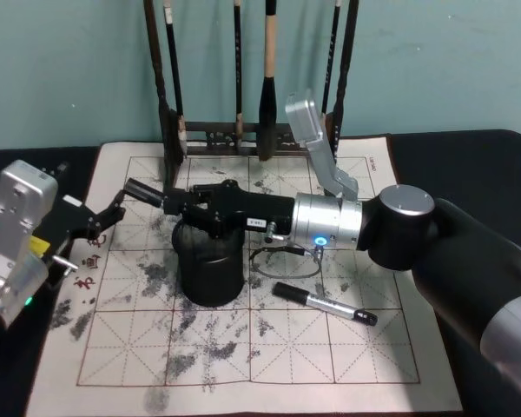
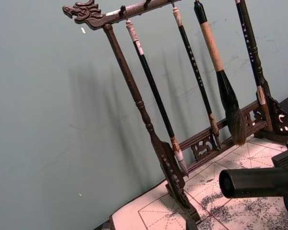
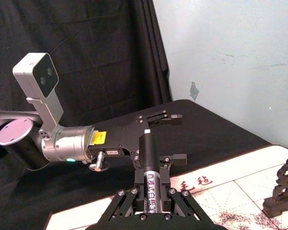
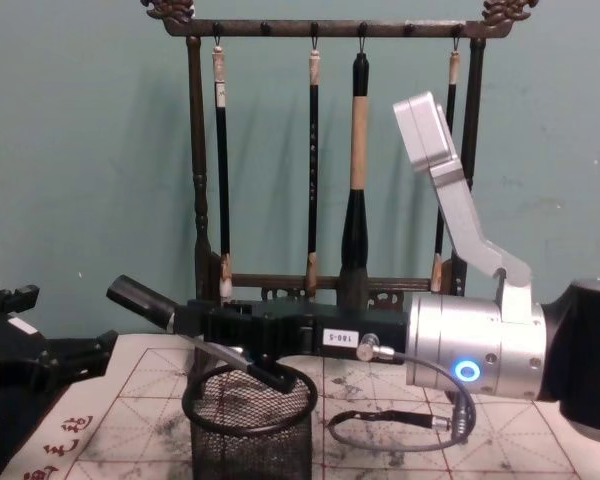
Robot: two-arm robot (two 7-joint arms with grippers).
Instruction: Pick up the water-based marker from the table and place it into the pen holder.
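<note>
Evidently the placing step was in hand: the water-based marker (image 1: 143,189) was held slanted, clamped in the right gripper (image 1: 175,202) above the pen holder (image 1: 210,282) at frame centre, while a second marker (image 1: 324,304) lay on the felt mat (image 1: 373,365) at lower right and the left gripper (image 1: 104,224), fingers apart, was parked at the left edge. Next, it was judged, the barrel would need to be tipped upright over the rim before release. Chinese characters (image 3: 152,189) printed along the held barrel could not be read reliably; red characters (image 3: 197,182), seemingly 毛毡, were stamped at the mat's edge.
</note>
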